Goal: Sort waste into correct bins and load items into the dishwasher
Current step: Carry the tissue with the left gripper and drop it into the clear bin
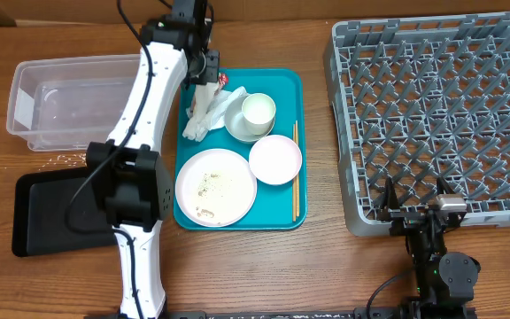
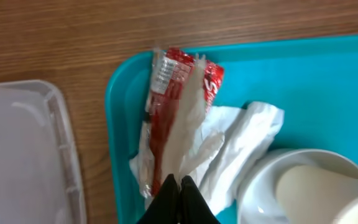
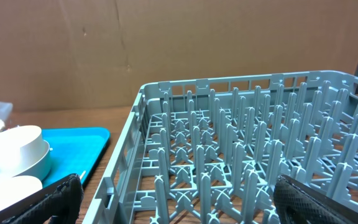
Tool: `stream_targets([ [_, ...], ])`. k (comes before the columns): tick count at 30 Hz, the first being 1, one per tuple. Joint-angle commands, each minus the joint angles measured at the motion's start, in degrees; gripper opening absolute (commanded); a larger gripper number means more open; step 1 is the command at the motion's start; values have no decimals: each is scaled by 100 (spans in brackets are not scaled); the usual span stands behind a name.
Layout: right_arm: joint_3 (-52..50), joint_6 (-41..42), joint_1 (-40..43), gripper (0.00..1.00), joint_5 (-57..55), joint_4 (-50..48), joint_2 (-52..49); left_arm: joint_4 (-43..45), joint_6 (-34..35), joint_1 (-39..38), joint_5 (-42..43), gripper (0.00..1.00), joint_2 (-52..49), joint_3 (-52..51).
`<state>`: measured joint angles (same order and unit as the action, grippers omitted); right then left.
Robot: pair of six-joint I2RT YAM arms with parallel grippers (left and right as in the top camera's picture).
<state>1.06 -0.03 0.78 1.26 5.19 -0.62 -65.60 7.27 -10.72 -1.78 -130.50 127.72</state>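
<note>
My left gripper (image 2: 179, 182) is shut, its tips pinching a crumpled white napkin above the red-and-white wrapper (image 2: 174, 93) at the teal tray's back left corner. Crumpled white napkins (image 2: 241, 140) lie under and beside the wrapper. On the tray stand a white cup (image 1: 258, 110) inside a grey bowl (image 1: 235, 129), a small white bowl (image 1: 275, 159) and a large white plate (image 1: 228, 202) carrying rice scraps (image 1: 211, 184). My right gripper (image 1: 414, 208) stands open at the near left edge of the grey dish rack (image 1: 441, 115), holding nothing.
The clear tub (image 1: 25, 75) sits at the left, and in front of it lies the black tray (image 1: 42, 213). Loose rice scraps (image 1: 65, 159) dot the table between them. Chopsticks (image 1: 295, 173) lie along the right side of the teal tray (image 1: 282, 84).
</note>
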Motion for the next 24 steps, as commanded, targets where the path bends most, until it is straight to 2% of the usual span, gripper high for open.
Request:
stream_targets([
  [1,-59,-42,37,100,-26,-37,46,-267,260,70,-20,4,326,404],
  [6,-59,-42,37,100,-26,-37,46,-518,264,166,-240,4,391,780],
  [13,-59,-42,37,100,-26,-37,46,-651,481,487,-120,4,704,1384],
  [17,-59,-42,37,100,-26,-37,46,-658,522,756,-520,4,922,1432],
  [24,-59,-42,37,100,-28,-37,46,-684,1373,1429,-1397,4,942,1412],
])
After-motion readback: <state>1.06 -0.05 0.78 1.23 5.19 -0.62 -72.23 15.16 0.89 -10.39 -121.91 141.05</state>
